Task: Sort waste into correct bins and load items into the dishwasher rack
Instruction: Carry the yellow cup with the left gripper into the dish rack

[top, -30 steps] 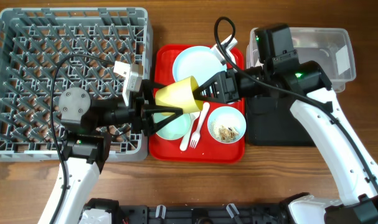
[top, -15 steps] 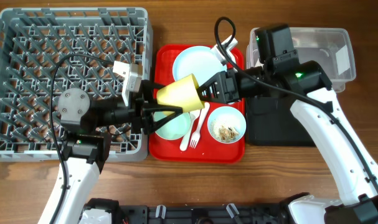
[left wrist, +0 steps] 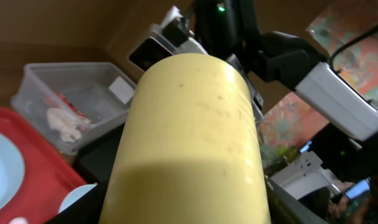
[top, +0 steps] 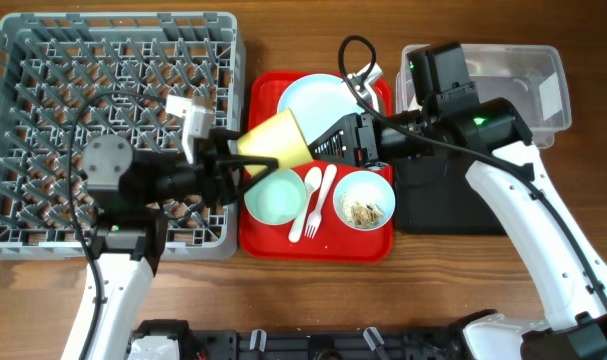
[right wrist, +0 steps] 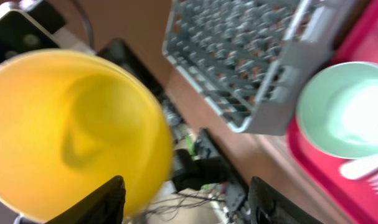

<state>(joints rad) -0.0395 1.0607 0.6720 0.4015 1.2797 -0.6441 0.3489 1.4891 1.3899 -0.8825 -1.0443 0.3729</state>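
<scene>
Tally around the red tray!
One yellow cup above it; on it one plate, two bowls, two white utensils; one rack left, two bins right.

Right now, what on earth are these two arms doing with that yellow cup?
The left gripper holds the yellow cup on its side in the air, at the red tray's edge beside the grey rack. The right gripper stands open at the cup's mouth, holding nothing. The plate and scrap-filled bowl sit on the tray.
</scene>
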